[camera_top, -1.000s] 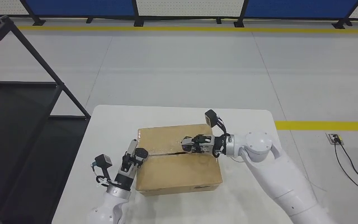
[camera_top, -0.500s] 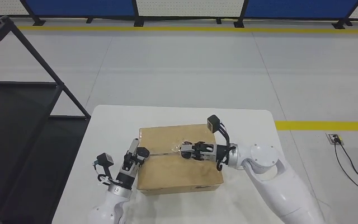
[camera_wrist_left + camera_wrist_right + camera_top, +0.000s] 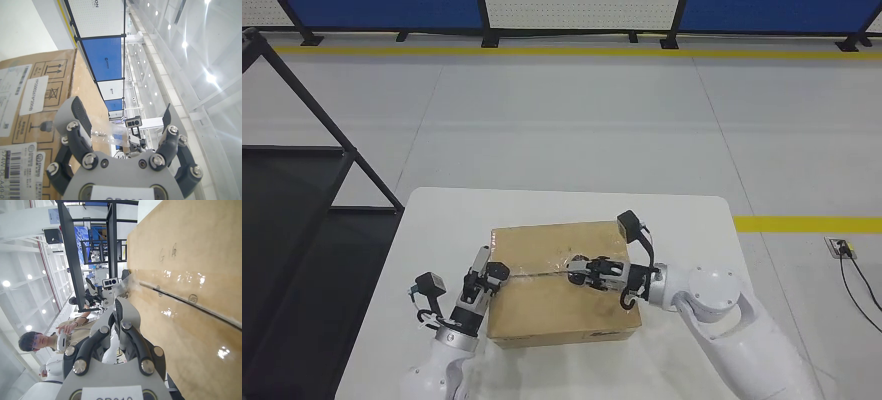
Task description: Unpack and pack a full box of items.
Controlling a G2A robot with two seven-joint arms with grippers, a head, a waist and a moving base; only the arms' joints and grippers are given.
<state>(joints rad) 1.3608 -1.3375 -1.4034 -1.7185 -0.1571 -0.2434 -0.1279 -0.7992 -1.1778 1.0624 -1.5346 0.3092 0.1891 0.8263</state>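
Standing in the middle of the white table (image 3: 682, 215) is a brown cardboard box (image 3: 542, 305), its two top flaps closed and meeting in a seam (image 3: 189, 305) that runs along the length of the lid. Printed labels (image 3: 34, 94) cover the end of the box that faces the left arm.

The right gripper (image 3: 115, 306) lies low over the lid near the middle of the seam. Its fingers are pressed together and pinch a crumpled strip of clear tape (image 3: 125, 283). The pinched end of the tape stands up off the cardboard. From there the tape stretches along the seam toward the far end of the box, where it meets the edge of the lid.

The left gripper (image 3: 122, 109) sits at that end, at the top edge of the box just beside the end of the seam. Its fingers are spread wide and hold nothing. One finger is close against the cardboard right where the tape comes over the edge, and the other is out in the air, apart from the box.
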